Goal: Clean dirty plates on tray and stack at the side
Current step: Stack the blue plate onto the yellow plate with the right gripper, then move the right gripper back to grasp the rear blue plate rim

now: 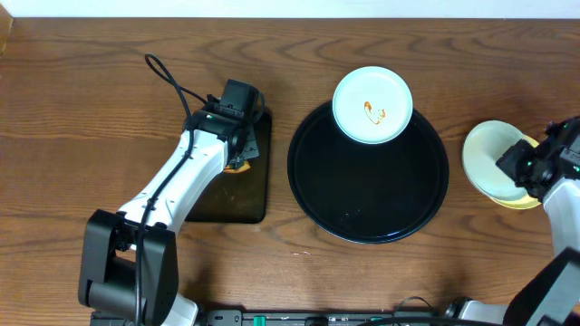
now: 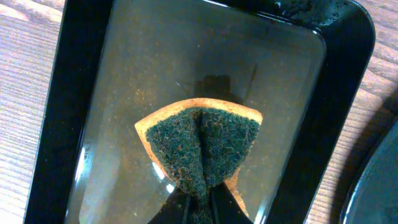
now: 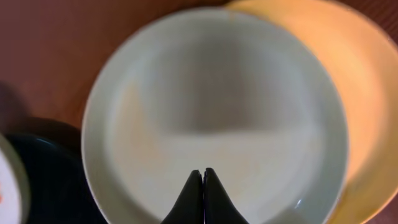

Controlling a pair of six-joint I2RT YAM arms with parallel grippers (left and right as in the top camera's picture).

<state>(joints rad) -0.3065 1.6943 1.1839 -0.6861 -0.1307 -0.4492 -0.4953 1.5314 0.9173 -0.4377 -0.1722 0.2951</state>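
Note:
A pale mint-blue plate (image 1: 372, 104) with an orange-brown sauce squiggle sits on the far edge of the round black tray (image 1: 367, 208). On the bare wood to the right, a clean mint-blue plate (image 1: 489, 156) (image 3: 211, 99) lies on the pale yellow plate (image 1: 521, 203) (image 3: 351, 74). My right gripper (image 1: 523, 163) (image 3: 203, 171) is shut and empty, hovering over that mint plate. My left gripper (image 1: 237, 156) (image 2: 202, 202) is shut on a green-topped yellow sponge (image 2: 202, 143), pinching it into a fold over the rectangular tray.
The small rectangular black tray (image 1: 245, 199) (image 2: 348, 93) lies left of the round tray, its floor wet and speckled. The round tray's edge shows in the left wrist view (image 2: 379, 180) and the right wrist view (image 3: 50, 186).

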